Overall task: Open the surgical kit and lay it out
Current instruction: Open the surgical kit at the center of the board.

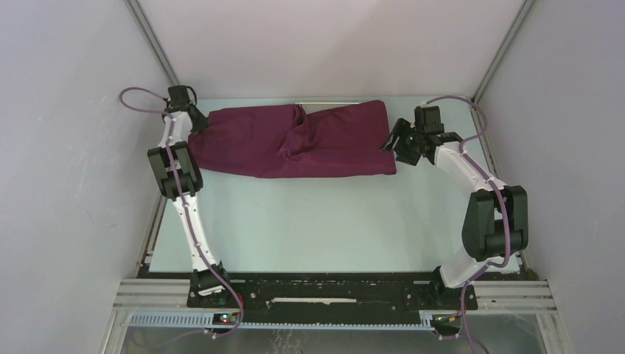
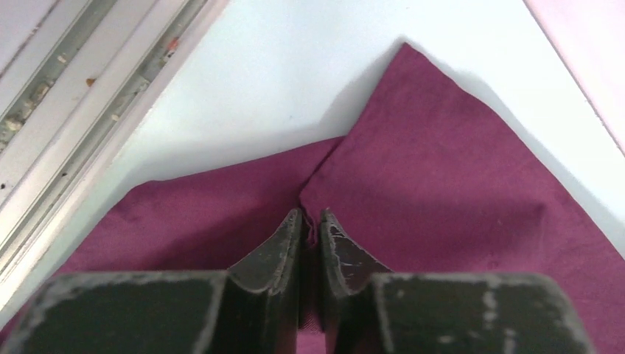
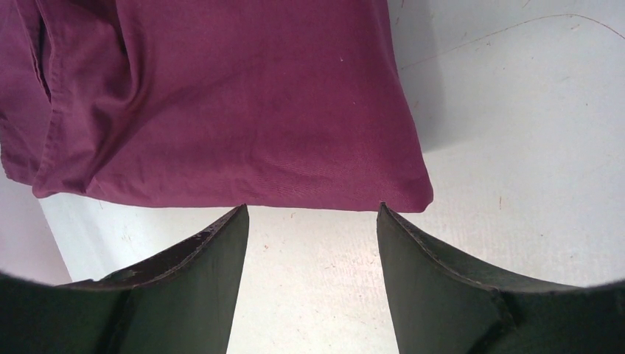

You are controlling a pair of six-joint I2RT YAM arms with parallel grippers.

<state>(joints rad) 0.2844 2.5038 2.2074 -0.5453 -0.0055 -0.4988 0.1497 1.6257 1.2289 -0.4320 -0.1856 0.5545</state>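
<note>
A maroon cloth wrap point(image 1: 295, 140) is spread in folds along the far edge of the pale bench point(image 1: 317, 221). Near the far-left corner, a fold of it is pinched between the nearly closed jaws of the left gripper point(image 2: 311, 217). The right gripper point(image 3: 313, 214) is held just beside the wrap's right end, its jaws parted and empty.

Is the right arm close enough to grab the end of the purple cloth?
Probably yes. The right tool is open and sits right beside the end of the purple cloth, with a fingertip already over its edge. Nothing seems to block it.
</note>
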